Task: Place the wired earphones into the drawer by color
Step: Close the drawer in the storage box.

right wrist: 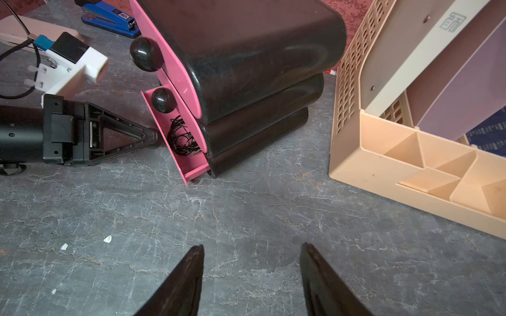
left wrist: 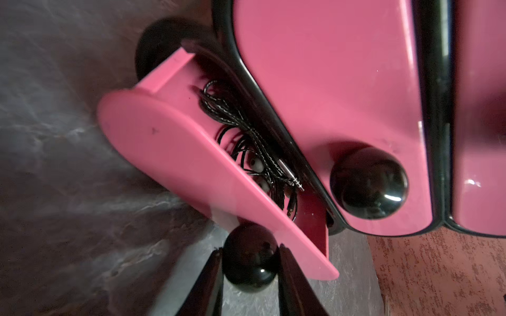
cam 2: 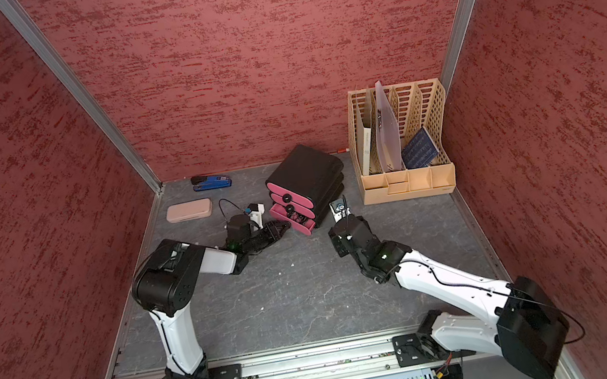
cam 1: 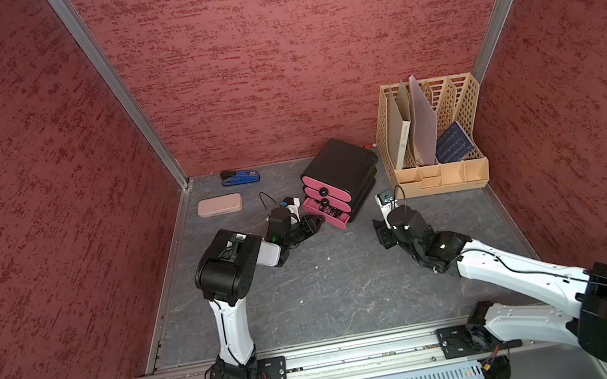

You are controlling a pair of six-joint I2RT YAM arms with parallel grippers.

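A black cabinet (cam 1: pixel 343 162) with three pink drawer fronts stands at the back of the table. Its bottom drawer (cam 1: pixel 330 220) is pulled partly out. Black wired earphones (left wrist: pixel 243 131) lie coiled inside it, with a jack plug showing; the right wrist view shows these earphones (right wrist: pixel 182 136) too. My left gripper (left wrist: pixel 250 249) is shut on the bottom drawer's round black knob (left wrist: pixel 249 262), one finger on each side. In both top views the left gripper (cam 1: pixel 316 224) (cam 2: pixel 285 225) reaches the drawer from the left. My right gripper (right wrist: pixel 252 246) (cam 1: pixel 381 233) hangs open over bare table, right of the cabinet, holding nothing.
A beige file organiser (cam 1: pixel 438 175) with folders stands at the back right, close to the right wrist. A pink case (cam 1: pixel 220 205) and a blue stapler (cam 1: pixel 240 177) lie at the back left. Red walls enclose three sides. Small white scraps (right wrist: pixel 107 239) dot the grey table.
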